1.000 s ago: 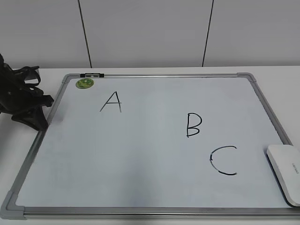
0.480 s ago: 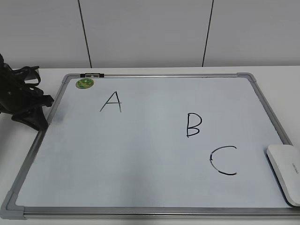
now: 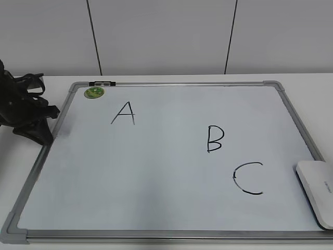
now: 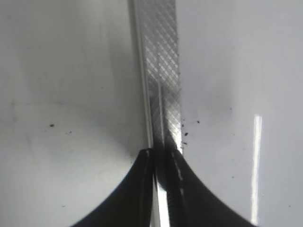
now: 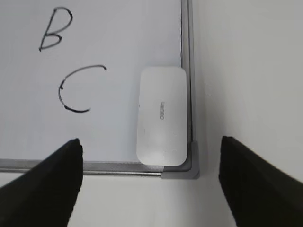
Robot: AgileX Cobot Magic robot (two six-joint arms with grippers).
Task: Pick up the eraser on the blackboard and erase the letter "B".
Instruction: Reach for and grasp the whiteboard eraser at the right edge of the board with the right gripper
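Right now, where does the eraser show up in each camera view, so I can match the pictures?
Exterior view: the eraser lies at the lower right, cut by the picture's edge, on the blackboard right of the letter "C".
Left wrist view: not in it; only the board's frame shows.
Right wrist view: the eraser sits centre, in the board's corner.
Shared landmark: the "C" beside it, in both views that show it.
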